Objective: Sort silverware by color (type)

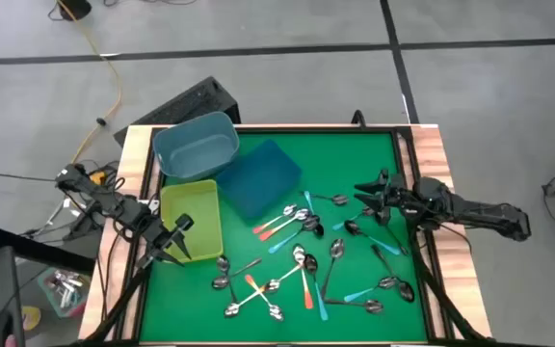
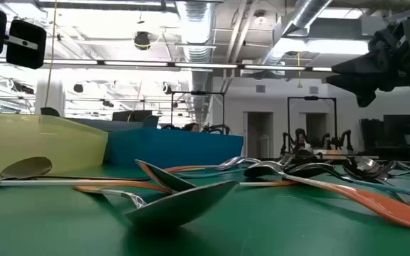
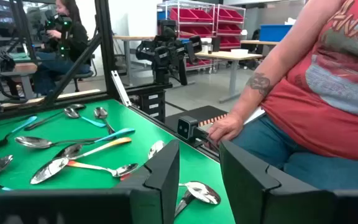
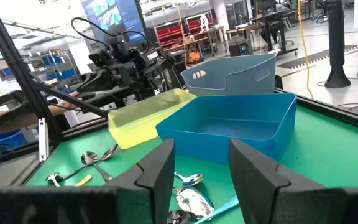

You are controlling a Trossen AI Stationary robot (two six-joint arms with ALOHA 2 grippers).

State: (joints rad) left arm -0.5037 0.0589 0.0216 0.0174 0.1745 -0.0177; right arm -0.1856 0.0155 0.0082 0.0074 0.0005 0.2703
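Several small spoons lie scattered flat on the green mat (image 1: 355, 289), some crossing: orange-handled (image 1: 270, 226), teal-handled (image 1: 355, 296) and plain metal (image 1: 249, 304). My left gripper (image 1: 167, 249) hovers open at the mat's left side, by the near end of the yellow bin (image 1: 196, 198). Nothing is between its fingers (image 3: 199, 155); a metal spoon (image 3: 202, 193) lies just beyond them. My right gripper (image 1: 362, 200) hovers open above the spoons at the mat's right side, pointing toward the bins, its fingers (image 4: 201, 152) empty.
Three bins stand at the mat's far left: a grey-blue one (image 1: 196, 145), a blue one (image 1: 258, 178) and the yellow one. A person sits at the table's near edge, one hand (image 3: 225, 127) resting beside a small camera (image 3: 188, 127).
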